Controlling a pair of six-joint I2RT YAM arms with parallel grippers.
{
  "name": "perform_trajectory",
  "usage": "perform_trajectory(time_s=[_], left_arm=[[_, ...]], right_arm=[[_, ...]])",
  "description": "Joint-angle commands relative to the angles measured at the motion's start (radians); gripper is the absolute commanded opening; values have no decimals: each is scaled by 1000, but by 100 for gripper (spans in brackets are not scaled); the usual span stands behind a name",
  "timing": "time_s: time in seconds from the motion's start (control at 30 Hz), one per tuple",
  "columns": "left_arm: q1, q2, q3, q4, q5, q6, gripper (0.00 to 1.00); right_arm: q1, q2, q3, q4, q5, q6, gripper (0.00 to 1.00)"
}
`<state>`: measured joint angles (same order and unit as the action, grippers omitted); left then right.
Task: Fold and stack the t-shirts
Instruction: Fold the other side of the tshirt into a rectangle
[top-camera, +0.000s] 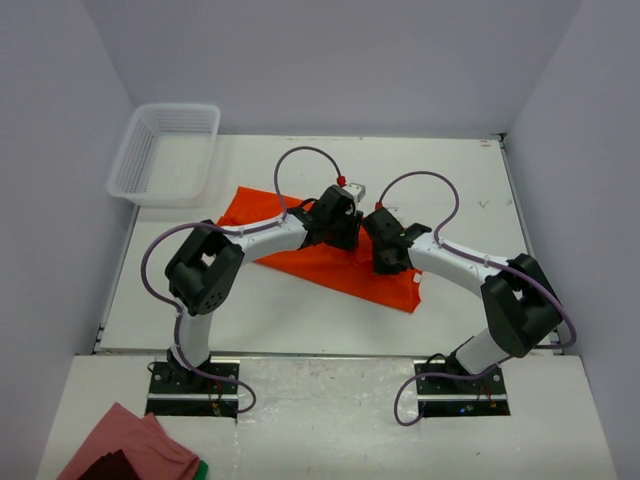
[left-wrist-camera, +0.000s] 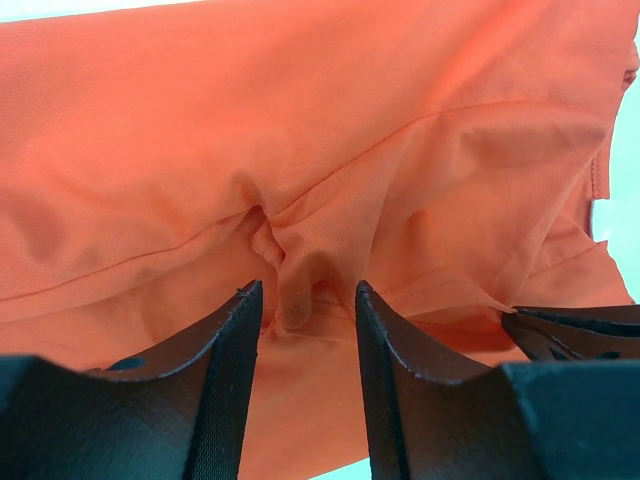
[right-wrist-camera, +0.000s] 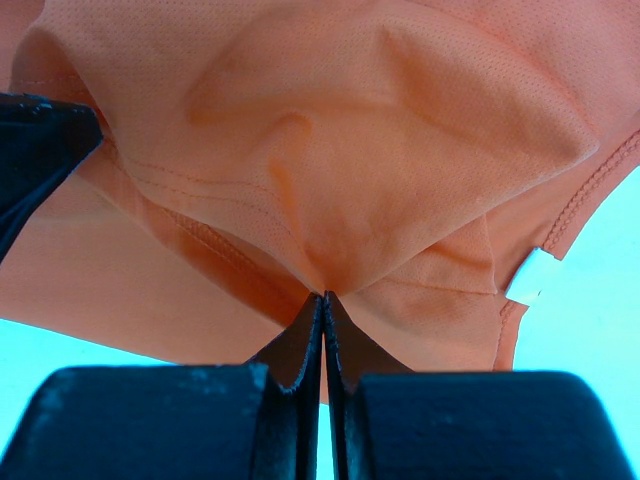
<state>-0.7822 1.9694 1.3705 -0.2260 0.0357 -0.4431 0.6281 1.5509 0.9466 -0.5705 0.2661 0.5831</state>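
Nearest, on the scuffed white ledge (top-camera: 330, 420) by the arm bases, a dusty-pink folded cloth (top-camera: 130, 448) lies at the left corner. Beyond it spreads the smooth white surface (top-camera: 460, 190), closed in on three sides by plain pale-grey wall panels (top-camera: 350, 60).

In the middle of the surface lies a plain orange-red t-shirt (top-camera: 330, 268) of thin soft knit. It is rumpled into a slanted strip that runs from far left to near right. The wrist views show its fine pinhole weave (right-wrist-camera: 350, 130) and stitched seams (left-wrist-camera: 300, 130), with a small white label (right-wrist-camera: 530, 275) at one hem.

Both arms bend inward and meet over the shirt's middle. The left jaws are black with ribbed inner faces. They stand partly apart, tips down at the cloth, a raised pucker of fabric between them with a gap on either side. The right jaws are pressed fully together, and the fabric gathers to a peak exactly at their tips — pinched there. The two sets of jaws are just beside each other.

Farthest, at the far left corner, sits a translucent white plastic mesh basket (top-camera: 165, 150) — rectangular, near the shirt but apart from it.
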Motion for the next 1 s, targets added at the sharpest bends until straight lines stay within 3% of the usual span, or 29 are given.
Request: perform_trajectory(time_s=[0.0, 0.57, 0.63, 0.7, 0.97], left_arm=[[-6, -3, 29, 13, -22, 24, 43], [-5, 49, 52, -4, -26, 32, 33], [-5, 49, 55, -12, -31, 35, 24], [-2, 39, 52, -30, -31, 37, 0], [18, -72, -40, -61, -120, 60, 0]], right_arm=[[-2, -22, 17, 20, -8, 7, 0], [-1, -8, 17, 21, -7, 6, 0], [-1, 1, 18, 21, -7, 6, 0], [-2, 11, 20, 17, -4, 12, 0], [-2, 21, 24, -20, 7, 47, 0]])
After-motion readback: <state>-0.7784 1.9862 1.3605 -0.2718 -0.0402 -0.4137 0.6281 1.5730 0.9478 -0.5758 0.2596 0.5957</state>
